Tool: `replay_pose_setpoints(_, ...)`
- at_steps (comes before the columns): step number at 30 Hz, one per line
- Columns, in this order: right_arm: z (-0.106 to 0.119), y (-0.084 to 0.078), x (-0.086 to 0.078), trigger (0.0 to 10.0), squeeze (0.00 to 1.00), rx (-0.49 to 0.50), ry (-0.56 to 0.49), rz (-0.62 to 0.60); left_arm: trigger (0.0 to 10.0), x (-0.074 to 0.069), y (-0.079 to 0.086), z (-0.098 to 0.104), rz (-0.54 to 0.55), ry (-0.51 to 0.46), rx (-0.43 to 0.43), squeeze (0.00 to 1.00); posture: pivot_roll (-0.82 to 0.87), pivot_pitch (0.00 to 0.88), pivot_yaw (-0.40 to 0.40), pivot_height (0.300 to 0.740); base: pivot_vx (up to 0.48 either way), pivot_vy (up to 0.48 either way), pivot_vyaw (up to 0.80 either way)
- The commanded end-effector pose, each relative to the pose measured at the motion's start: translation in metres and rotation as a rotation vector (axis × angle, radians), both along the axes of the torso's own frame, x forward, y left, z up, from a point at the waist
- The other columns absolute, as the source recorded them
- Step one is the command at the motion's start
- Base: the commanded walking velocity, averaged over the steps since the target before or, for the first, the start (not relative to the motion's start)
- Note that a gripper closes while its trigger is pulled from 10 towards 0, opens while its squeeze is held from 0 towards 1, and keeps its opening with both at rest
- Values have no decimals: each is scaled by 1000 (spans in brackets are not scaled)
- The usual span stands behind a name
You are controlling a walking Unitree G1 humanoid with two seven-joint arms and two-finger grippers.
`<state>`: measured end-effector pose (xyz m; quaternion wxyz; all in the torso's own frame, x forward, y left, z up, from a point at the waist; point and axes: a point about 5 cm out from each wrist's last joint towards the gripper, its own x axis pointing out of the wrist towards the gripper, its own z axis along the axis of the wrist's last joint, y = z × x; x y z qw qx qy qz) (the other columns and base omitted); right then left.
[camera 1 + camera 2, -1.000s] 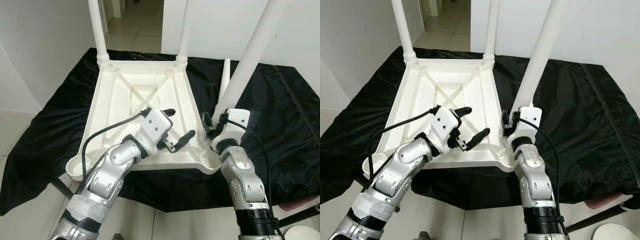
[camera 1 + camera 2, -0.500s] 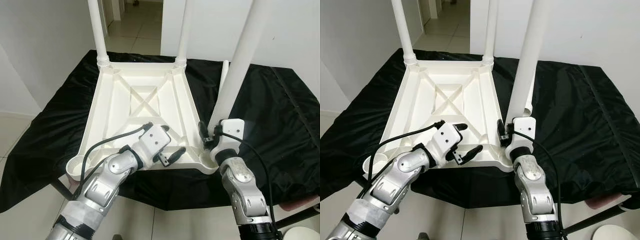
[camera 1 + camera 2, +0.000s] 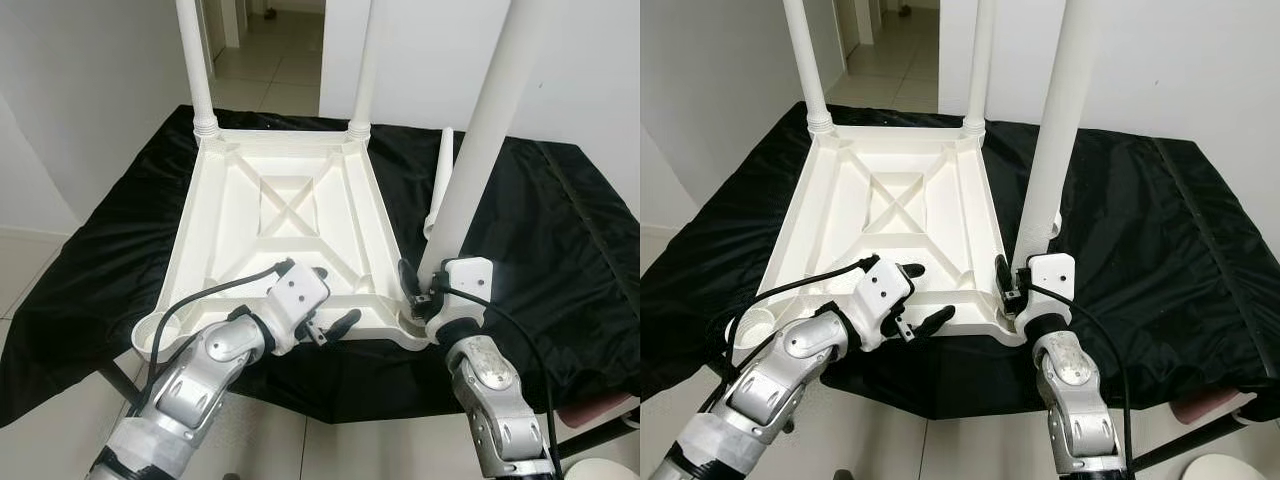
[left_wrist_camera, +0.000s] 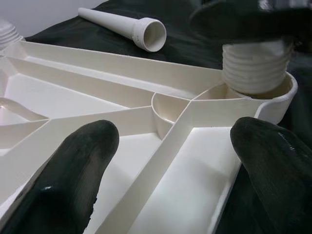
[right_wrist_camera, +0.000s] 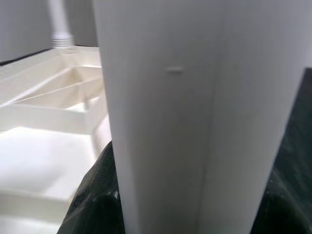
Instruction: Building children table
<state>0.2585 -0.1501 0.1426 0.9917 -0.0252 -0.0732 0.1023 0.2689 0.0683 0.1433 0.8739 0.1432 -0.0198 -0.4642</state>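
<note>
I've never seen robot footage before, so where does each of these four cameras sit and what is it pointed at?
Left eye, head: looks down on the upturned tabletop, both arms showing.
Right eye: same scene.
Left wrist: along open left gripper toward the threaded leg in its socket.
Right wrist: right gripper's fingers clamped on that leg.
Shared: the leg.

The upturned children table point(image 3: 275, 215) is plain cream-white, like its legs and the loose leg point(image 3: 440, 180) beyond the right tool point(image 3: 413, 288). Both tools are black on silver arms; the left tool point(image 3: 328, 300) too. Beneath lies glossy black cloth point(image 3: 560, 250).
</note>
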Motion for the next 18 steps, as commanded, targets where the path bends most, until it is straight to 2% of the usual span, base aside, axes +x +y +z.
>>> replay_pose_setpoints(1,-6,1,-2,10000,0,-18,12,26,10000,-11,-6,-2,-188,50,29,0,25,0,-13,740,0,0,0)
replay_pose_setpoints(7,-16,2,-7,10000,0,-63,18,63,10000,-16,-5,-2,-231,85,31,0,26,0,-8,740,0,0,0)
replay_pose_setpoints(18,-29,-11,-9,10000,0,-86,40,58,10000,-24,-5,0,-284,168,8,0,25,1,-4,740,0,0,0)
